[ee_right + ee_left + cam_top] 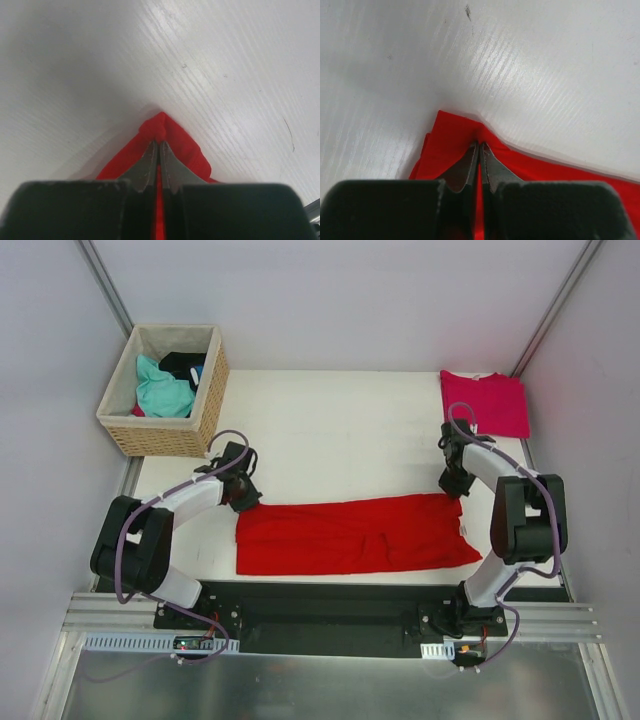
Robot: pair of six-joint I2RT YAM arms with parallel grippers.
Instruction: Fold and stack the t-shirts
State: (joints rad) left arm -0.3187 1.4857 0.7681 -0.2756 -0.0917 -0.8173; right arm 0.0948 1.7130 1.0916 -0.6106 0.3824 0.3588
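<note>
mid-fold, i judge: my left gripper (243, 496) and right gripper (452, 486) are each clamped on a far corner of the large bright red cloth t-shirt (350, 536), which lies as a long band along the near edge of the white bench (340, 430), so next both must let go.

Left wrist view: the red t-shirt (452, 142) passes behind the left gripper (479, 148) housing and off the lower edge; the cloth pinched between the fingertips is partly concealed. Right wrist view: identical condition at the right gripper (159, 146). Top view: the wrists cover both fingertip pairs; the white label (462, 530) beside the right gripper is too small to read; the basket (212, 390) wall beyond the left gripper partly hides the contents.
</note>
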